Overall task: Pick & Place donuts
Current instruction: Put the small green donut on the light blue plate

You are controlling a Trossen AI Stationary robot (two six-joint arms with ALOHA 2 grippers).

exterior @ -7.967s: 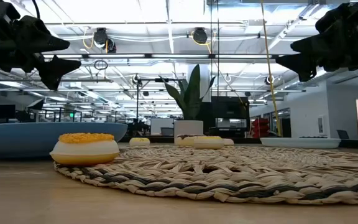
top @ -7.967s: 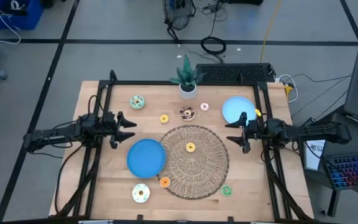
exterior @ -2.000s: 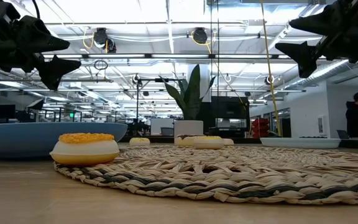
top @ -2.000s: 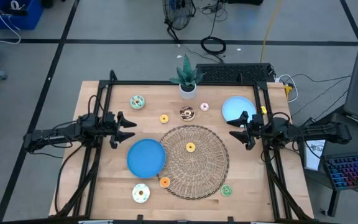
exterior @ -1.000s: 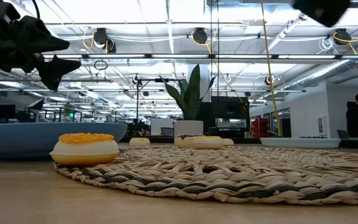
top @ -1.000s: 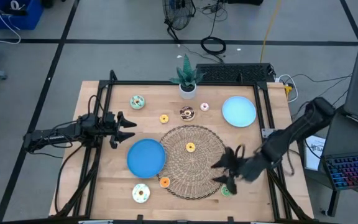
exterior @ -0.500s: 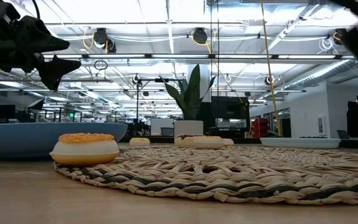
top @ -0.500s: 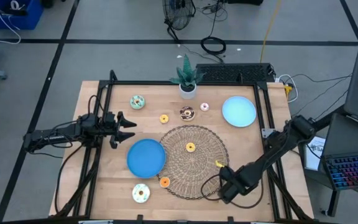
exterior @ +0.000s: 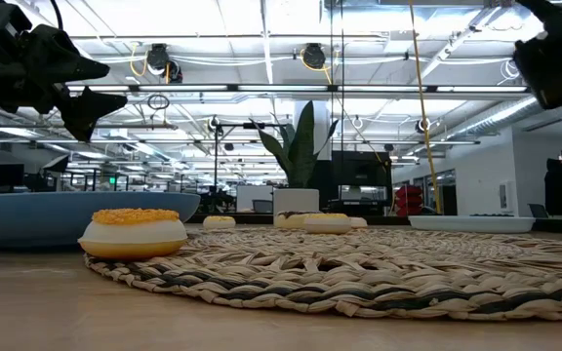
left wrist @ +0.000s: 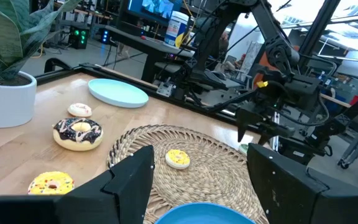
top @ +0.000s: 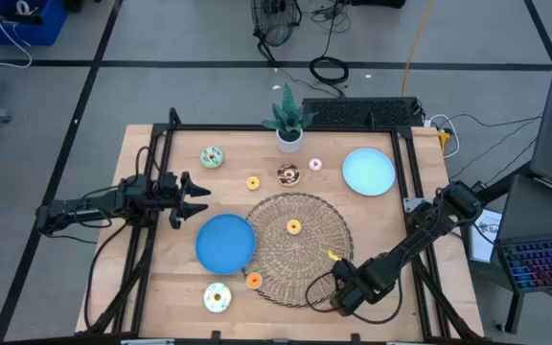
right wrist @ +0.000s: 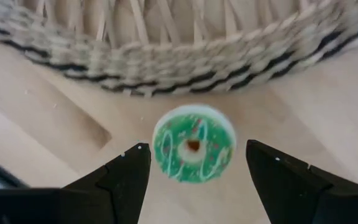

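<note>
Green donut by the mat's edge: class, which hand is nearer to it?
Right. The right hand hangs open directly over the green donut. The left hand waits open across the table, beyond the blue plate.

High view straight down, low view level across wicker mat, shared with both wrist views.

Right arm is folded forward and down, wrist pointing nearly straight down at the bench's near right corner, right gripper low over the surface with its fingers spread wide apart. Left arm is just parked out at the left side, left gripper held up high, fingers parted too.
</note>
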